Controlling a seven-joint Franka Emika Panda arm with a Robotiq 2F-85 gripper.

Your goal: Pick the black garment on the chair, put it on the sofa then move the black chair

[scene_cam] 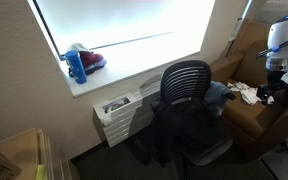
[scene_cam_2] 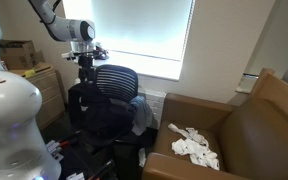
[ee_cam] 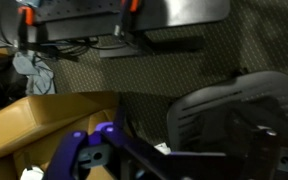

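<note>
The black office chair (scene_cam: 185, 78) stands under the window, also in the other exterior view (scene_cam_2: 115, 80). The black garment (scene_cam: 182, 128) is draped over its seat and front, and shows in both exterior views (scene_cam_2: 97, 118). The brown sofa (scene_cam: 246, 118) (scene_cam_2: 246, 130) is beside the chair. My gripper (scene_cam_2: 85, 66) hangs to one side of the chair, apart from the garment, and looks open and empty; it also shows near the sofa in an exterior view (scene_cam: 277, 72). The wrist view shows the chair back (ee_cam: 224, 118) and the sofa edge (ee_cam: 44, 115) below.
White cloths (scene_cam_2: 194, 148) lie on the sofa seat. A blue-grey cloth (scene_cam_2: 140, 114) sits between chair and sofa. A white radiator (scene_cam: 119, 110) stands by the wall. A blue bottle (scene_cam: 77, 66) is on the sill. Cardboard boxes (scene_cam_2: 19, 55) stand behind the arm.
</note>
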